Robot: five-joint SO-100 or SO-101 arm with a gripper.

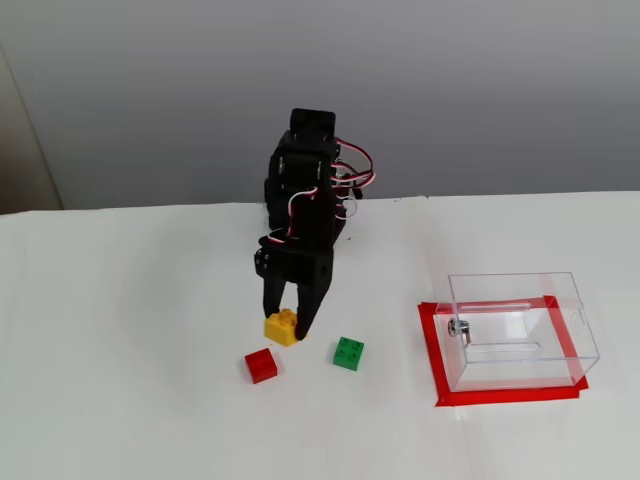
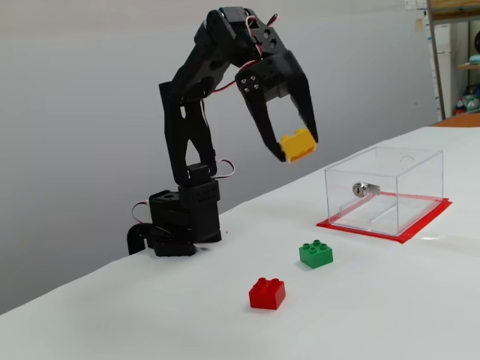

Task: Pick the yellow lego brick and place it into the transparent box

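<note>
The yellow lego brick (image 1: 282, 327) (image 2: 297, 145) hangs high in the air, pinched between the black fingers of my gripper (image 1: 285, 325) (image 2: 295, 147), which is shut on it. In a fixed view from the side it sits well above the table, left of the transparent box (image 2: 385, 190). In a fixed view from above the brick appears between the red and green bricks, and the transparent box (image 1: 515, 330) stands at the right on a red taped patch.
A red brick (image 1: 261, 365) (image 2: 267, 292) and a green brick (image 1: 348, 353) (image 2: 316, 254) lie on the white table. The arm's base (image 2: 176, 223) stands at the table's rear edge. The box has a small metal fitting (image 1: 458, 328) on its left wall.
</note>
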